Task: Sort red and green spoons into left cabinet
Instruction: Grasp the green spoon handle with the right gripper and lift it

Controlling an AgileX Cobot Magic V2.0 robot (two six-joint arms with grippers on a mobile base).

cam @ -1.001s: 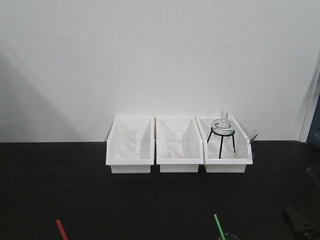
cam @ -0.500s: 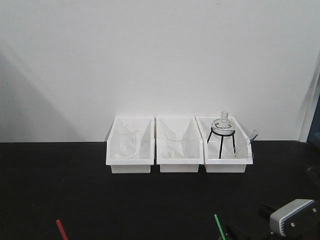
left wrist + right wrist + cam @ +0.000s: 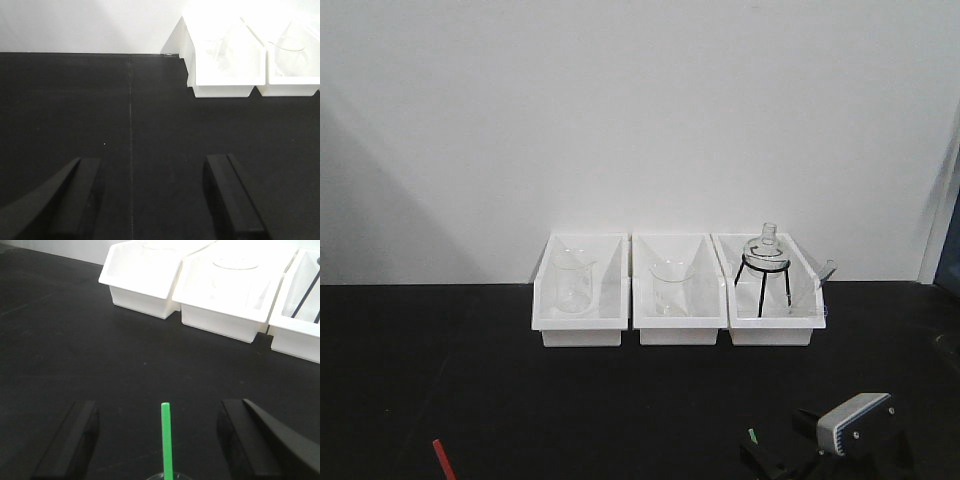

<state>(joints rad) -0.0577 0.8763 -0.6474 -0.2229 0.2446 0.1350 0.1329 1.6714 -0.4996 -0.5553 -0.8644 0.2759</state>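
Right gripper [image 3: 159, 422] has moved in around the green spoon [image 3: 166, 440]; left gripper [image 3: 155, 192] hangs over the black table [image 3: 620, 400].

In the front view, the right arm's grey wrist housing [image 3: 855, 428] has slid left from the frame's edge since half a second ago, and only the green handle's tip now shows beside it. In the right wrist view the jaws are spread wide, with the upright handle between them touching neither finger. The left jaws are also spread wide, holding nothing. The red spoon [image 3: 443, 458] has not moved; it is at the table's near left, well apart from the green one. The three white bins [image 3: 680, 335] at the back are unchanged.
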